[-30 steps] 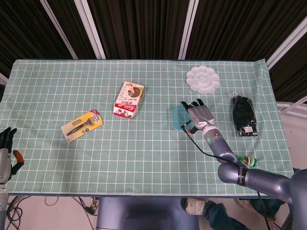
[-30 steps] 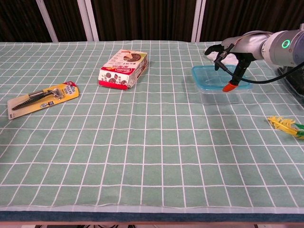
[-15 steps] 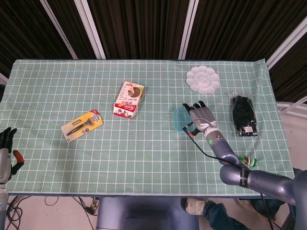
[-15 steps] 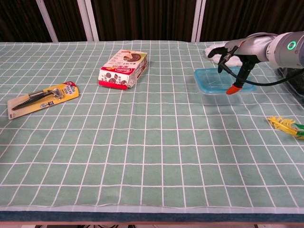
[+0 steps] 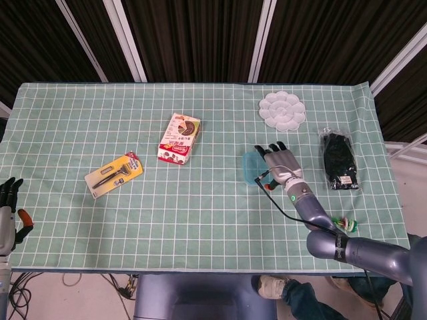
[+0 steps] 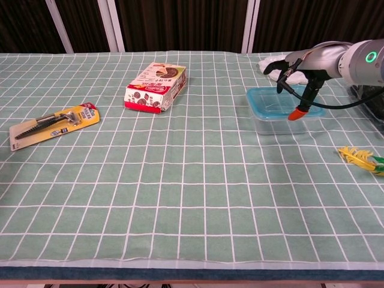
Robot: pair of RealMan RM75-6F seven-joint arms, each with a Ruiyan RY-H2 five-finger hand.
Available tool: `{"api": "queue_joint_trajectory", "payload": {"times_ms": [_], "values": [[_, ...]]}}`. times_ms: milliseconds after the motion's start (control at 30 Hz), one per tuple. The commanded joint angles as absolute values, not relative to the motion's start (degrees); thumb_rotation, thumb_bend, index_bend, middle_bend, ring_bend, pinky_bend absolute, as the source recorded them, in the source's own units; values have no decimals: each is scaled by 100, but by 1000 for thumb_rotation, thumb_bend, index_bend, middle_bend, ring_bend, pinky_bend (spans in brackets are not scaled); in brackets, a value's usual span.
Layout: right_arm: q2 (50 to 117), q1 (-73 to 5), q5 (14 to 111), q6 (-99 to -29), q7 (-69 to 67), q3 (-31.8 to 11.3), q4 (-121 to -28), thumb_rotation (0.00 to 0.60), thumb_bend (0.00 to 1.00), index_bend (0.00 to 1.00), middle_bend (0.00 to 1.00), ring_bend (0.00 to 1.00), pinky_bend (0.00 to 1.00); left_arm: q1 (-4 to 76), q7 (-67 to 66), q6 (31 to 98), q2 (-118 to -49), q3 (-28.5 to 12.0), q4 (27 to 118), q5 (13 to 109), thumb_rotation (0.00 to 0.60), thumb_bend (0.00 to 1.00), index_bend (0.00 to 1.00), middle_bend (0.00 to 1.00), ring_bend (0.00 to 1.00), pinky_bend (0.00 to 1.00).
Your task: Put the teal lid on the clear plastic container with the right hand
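Since a second ago the right robot hand [image 5: 279,162] and the teal lid [image 5: 251,166] under it have shifted a little to the right on the tabletop [image 5: 200,200]; the other items have not moved. Head view: the right robot hand lies flat over the lid's right part, fingers spread and pointing to the far edge; the left robot hand [image 5: 9,207] hangs off the near-left corner, fingers loosely apart, holding nothing. A snack box [image 5: 180,137], carded tool [image 5: 114,174], white palette [image 5: 282,110] and black packet [image 5: 339,160] lie well apart. Chest view: the teal lid [image 6: 273,100] sits on top of the clear plastic container [image 6: 277,122], the right robot hand [image 6: 292,62] over its far-right edge; whether it presses or only hovers, I cannot tell. Judgement: seating step. Next move: press down evenly on the rim, then lift clear without dragging the lid.
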State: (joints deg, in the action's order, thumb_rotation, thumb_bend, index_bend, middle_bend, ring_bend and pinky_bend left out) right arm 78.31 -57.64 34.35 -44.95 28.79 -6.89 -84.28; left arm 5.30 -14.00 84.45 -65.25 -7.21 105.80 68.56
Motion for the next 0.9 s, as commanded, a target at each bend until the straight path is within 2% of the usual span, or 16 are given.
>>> {"api": "queue_joint_trajectory", "payload": {"times_ms": [33, 333, 767, 800, 900], "values": [[7753, -5803, 3326, -4511, 2979, -647, -8534, 600, 268, 0, 353, 72, 0, 530, -1400, 8442, -6525, -718, 10580, 6856, 600, 794, 61, 0, 0, 0], [7558, -5936, 2929, -4621, 3267, -540, -8894, 600, 269, 0, 226, 22, 0, 533, -1399, 8435, -6511, -715, 10593, 6850, 600, 794, 61, 0, 0, 0], [7221, -5930, 2846, -4842, 3162, -634, -9337, 600, 268, 6, 185, 0, 0, 531, -1390, 8441, -6494, -710, 10608, 6862, 600, 794, 61, 0, 0, 0], [7172, -5912, 2874, -4881, 3129, -654, -9404, 600, 268, 20, 184, 0, 0, 531, -1387, 8442, -6492, -710, 10611, 6861, 600, 794, 61, 0, 0, 0], [7117, -5828, 3076, -5029, 2964, -739, -9573, 600, 268, 167, 183, 0, 0, 532, -1386, 8440, -6492, -711, 10611, 6857, 600, 794, 61, 0, 0, 0]]}}
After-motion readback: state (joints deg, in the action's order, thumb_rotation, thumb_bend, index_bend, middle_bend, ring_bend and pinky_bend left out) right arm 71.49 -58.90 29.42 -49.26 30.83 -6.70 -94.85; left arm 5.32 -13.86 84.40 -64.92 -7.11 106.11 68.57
